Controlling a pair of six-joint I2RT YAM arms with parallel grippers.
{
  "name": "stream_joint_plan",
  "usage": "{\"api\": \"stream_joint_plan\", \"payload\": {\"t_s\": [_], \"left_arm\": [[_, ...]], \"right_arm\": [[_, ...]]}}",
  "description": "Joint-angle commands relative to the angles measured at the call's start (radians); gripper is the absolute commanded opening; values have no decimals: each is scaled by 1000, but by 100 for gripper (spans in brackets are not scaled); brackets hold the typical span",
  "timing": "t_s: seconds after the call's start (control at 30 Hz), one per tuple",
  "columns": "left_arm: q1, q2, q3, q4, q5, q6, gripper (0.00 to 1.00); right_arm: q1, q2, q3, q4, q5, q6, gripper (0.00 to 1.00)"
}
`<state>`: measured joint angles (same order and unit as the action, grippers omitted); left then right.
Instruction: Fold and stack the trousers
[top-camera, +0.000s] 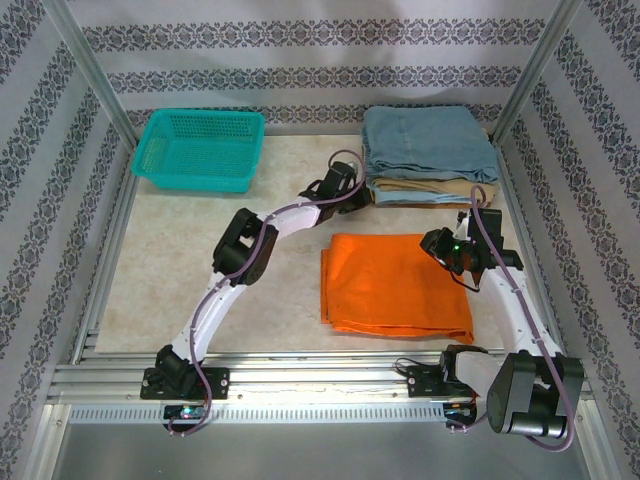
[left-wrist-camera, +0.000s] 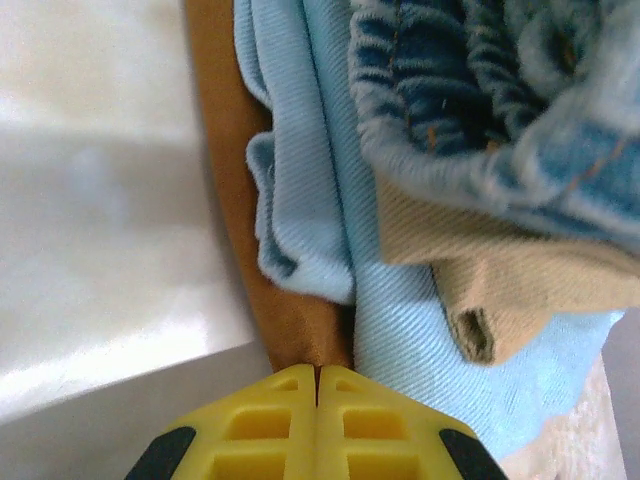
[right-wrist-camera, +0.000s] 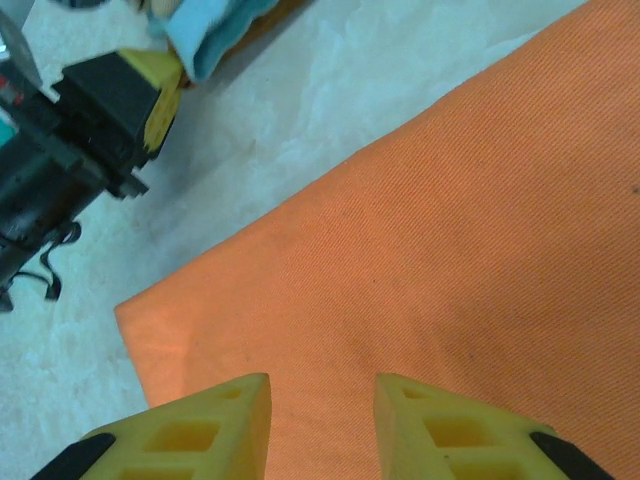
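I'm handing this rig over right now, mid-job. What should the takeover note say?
Left tool: shut, at the side of the stack, denim pair over tan pair; can't tell if it pinches cloth.
Right tool: open, over the orange trousers, holding nothing.
Done: orange trousers lie folded flat on the table, in front of the stack.
Left: lift them onto the stack.
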<state>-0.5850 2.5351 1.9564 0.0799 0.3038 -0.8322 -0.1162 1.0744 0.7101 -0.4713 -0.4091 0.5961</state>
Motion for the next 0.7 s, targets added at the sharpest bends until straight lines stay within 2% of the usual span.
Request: {"api": "stream_joint_plan", "payload": {"t_s": [0.0,0.13,0.3,0.5,0.53,0.57,0.67], "left_arm": [[55,-48,-103,92,-19,30,0],[84,-181,-348,204,-104,29,0],[190,-344,-669,344,-91,-24,0],[221,-414,-821,396,-40,-15,0],[232,-413,-818,388,-9,-27,20],[240,-413,-810,377,28,-41,54],[244,-473,-825,307,71,-6,100]], "right_arm": [[-11,-5,-15,23,-10,-3,33],[-11,-7,-18,21,-10,-4,34],[-10,0,-38,36,-18,0,34],[21,22,-62,41,-25,-2,39],[25,16,-63,30,-20,-9,40],[27,9,-63,15,-8,-15,42],[27,-1,-60,-30,49,-32,49]]}}
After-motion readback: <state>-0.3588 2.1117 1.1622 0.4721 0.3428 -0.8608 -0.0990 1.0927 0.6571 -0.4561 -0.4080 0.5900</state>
